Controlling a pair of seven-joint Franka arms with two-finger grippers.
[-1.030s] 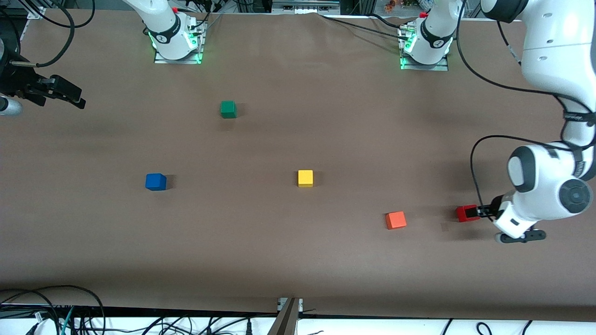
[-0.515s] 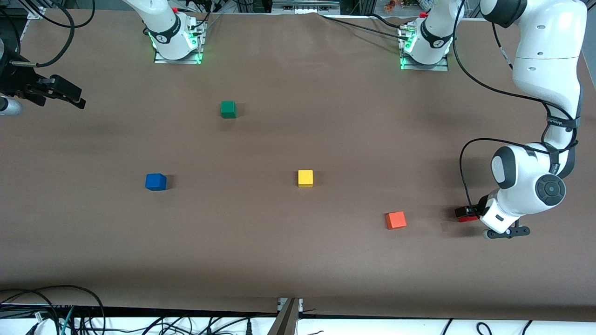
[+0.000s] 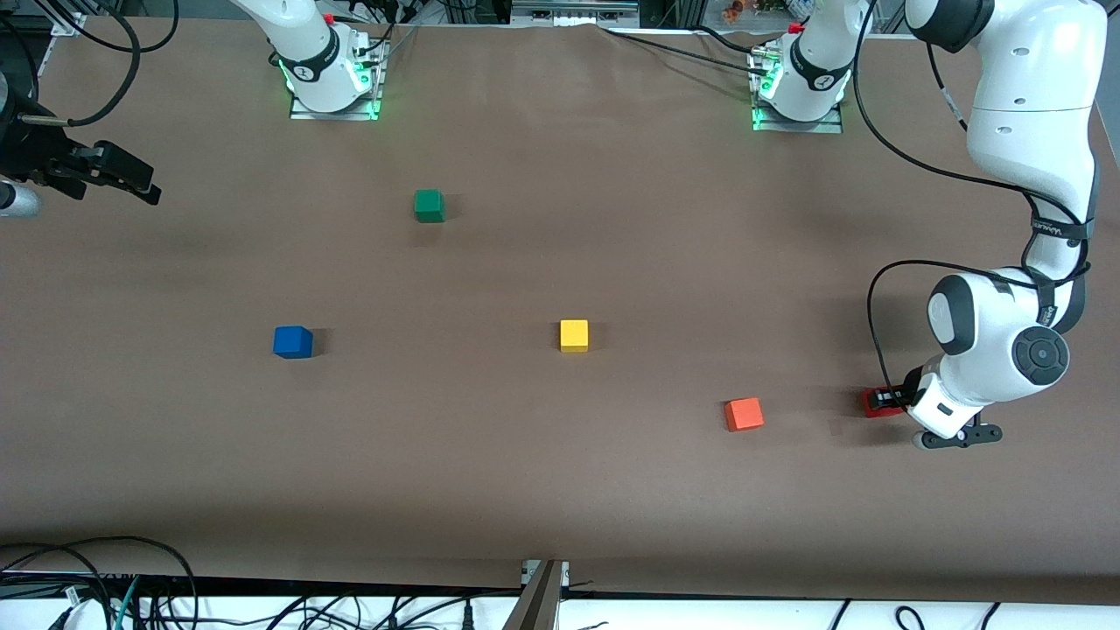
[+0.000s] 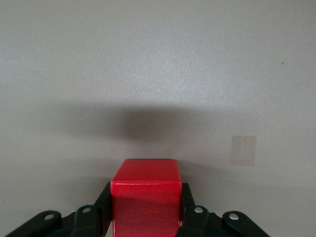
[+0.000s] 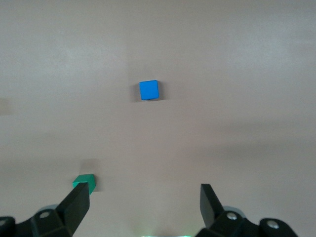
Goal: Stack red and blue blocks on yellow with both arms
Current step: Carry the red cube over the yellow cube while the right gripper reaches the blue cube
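The red block sits on the table near the left arm's end, and it shows at the bottom of the left wrist view. My left gripper is down around it, with a black finger pressed on each side. The blue block lies toward the right arm's end and shows in the right wrist view. The yellow block sits mid-table. My right gripper is open and empty, waiting high at the right arm's end of the table.
An orange cube lies between the yellow and red blocks, nearer to the front camera than the yellow one. A green cube sits nearer the robot bases and shows in the right wrist view. Cables run along the table's front edge.
The left arm's wrist has swung in over the red block and now covers more of it. The block has barely shifted. The right arm has not moved.
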